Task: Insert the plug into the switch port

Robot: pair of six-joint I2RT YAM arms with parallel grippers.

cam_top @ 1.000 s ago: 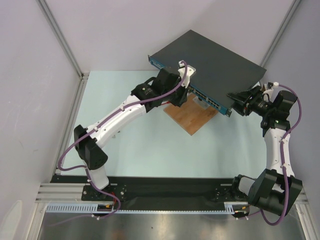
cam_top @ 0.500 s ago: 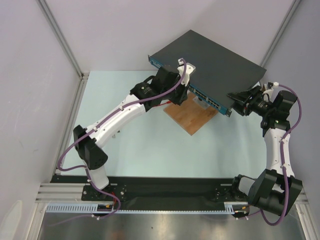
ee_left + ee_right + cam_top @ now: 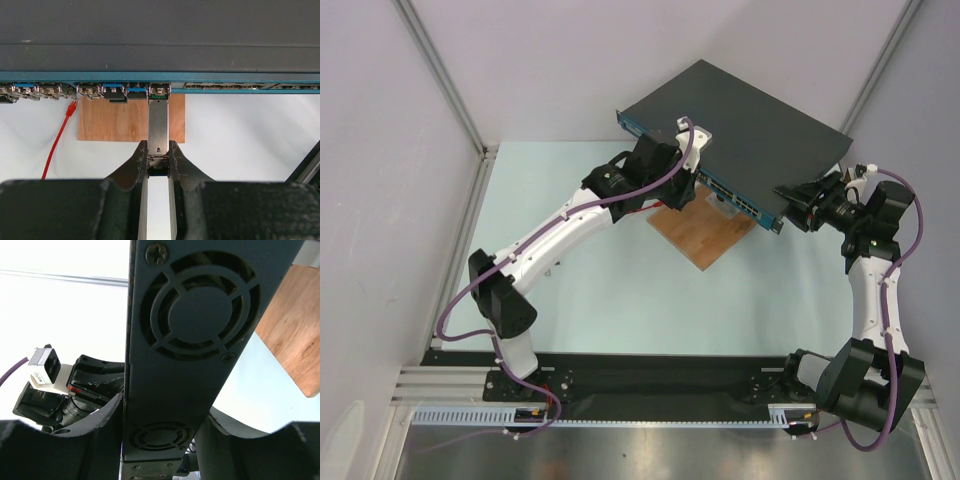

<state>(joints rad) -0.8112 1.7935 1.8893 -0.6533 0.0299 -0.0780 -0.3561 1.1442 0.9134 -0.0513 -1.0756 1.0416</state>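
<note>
The left jaws pinch the plug [image 3: 158, 125], its tip at a port of the switch [image 3: 160, 30]; the right jaws clamp the switch's end, near the tabletop [image 3: 600, 290]'s far edge.

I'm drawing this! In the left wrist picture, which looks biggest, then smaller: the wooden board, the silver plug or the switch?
Largest: the switch, filling the whole top.
Next: the wooden board.
Smallest: the plug, a thin strip across the board.
</note>
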